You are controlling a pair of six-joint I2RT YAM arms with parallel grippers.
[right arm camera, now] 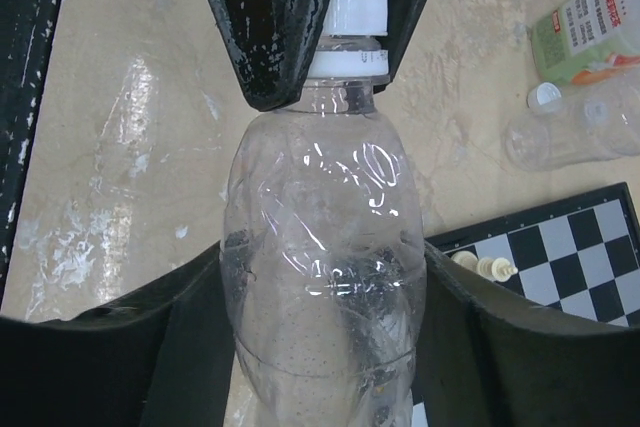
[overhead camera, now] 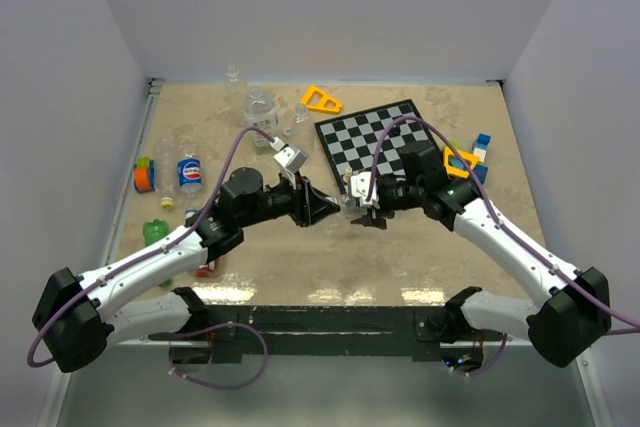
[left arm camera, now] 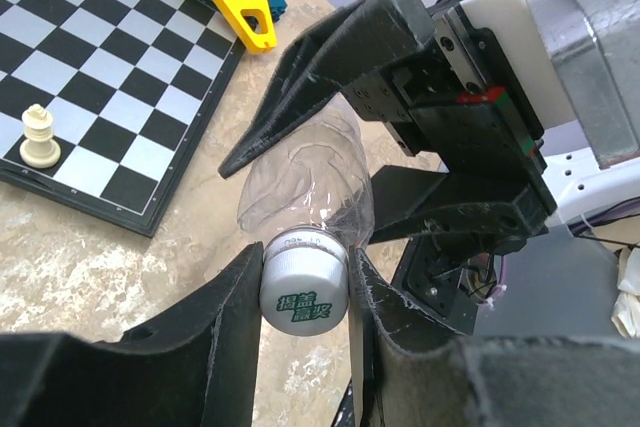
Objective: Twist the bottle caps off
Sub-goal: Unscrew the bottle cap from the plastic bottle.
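Above the beige table (overhead camera: 290, 262), the left arm (overhead camera: 150, 269) and right arm (overhead camera: 510, 242) are stretched inward, their wrists met mid-table. A clear unlabelled plastic bottle (right arm camera: 320, 177) is held level between them, long axis left-right, its body between the closing jaws of the right claw (right arm camera: 322, 272). Its white screw cap (left arm camera: 303, 292), pointed left, is gripped by the closed left claw (left arm camera: 305, 272).

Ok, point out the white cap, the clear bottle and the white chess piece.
white cap (left arm camera: 303, 292): left wrist view, its printed top.
clear bottle (right arm camera: 320, 247): right wrist view, middle of its body.
white chess piece (left arm camera: 40, 137): left wrist view, its middle.
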